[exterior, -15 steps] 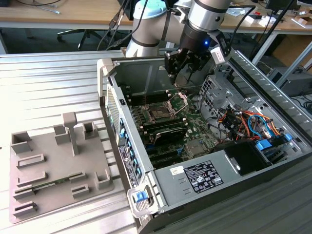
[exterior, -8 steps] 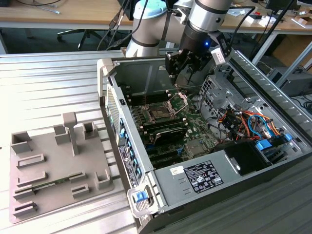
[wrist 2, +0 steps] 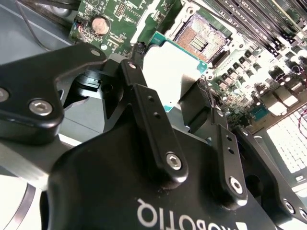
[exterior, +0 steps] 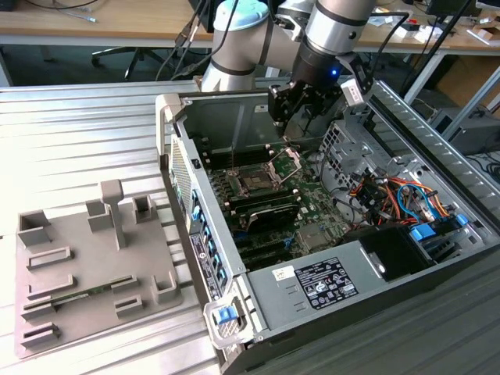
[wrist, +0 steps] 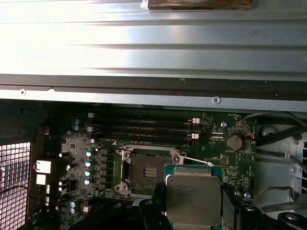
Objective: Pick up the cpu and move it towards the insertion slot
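1. The gripper (wrist 2: 180, 103) is clenched on the cpu (wrist: 193, 199), which sits at lower centre of the first wrist view.
2. Pickup is done: the grey tray (exterior: 70, 301) at lower left of the exterior view carries no chip.
3. The insertion slot (wrist: 146, 170) lies open (bracket raised), just beside the cpu; final alignment over the slot remains.

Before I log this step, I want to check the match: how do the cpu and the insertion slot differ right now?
The cpu has a pale metal top; the insertion slot is a dark recess in a silver frame. The cpu is held in the gripper above the board; the slot sits fixed in the green board, empty. In the first wrist view the cpu lies beside the slot, overlapping its corner, not over it. Both are square and look similar in size.
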{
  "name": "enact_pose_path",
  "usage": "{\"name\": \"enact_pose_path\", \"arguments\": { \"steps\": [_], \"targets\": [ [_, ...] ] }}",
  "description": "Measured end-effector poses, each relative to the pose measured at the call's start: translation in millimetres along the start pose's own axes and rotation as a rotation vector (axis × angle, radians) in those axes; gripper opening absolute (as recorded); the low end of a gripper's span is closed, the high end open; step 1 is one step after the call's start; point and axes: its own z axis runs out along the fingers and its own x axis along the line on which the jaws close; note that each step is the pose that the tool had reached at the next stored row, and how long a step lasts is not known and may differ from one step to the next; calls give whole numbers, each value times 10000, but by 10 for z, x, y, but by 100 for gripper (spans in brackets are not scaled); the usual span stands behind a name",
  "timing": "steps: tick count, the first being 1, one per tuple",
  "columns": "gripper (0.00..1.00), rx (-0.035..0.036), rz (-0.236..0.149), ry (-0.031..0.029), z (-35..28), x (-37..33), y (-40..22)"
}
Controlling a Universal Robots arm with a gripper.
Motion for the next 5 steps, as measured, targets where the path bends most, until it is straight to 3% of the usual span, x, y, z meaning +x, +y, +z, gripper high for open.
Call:
{"name": "enact_pose_path", "arguments": {
  "steps": [5],
  "targets": [
    [55,-1,0,0,5,-1,0]
  ]
}}
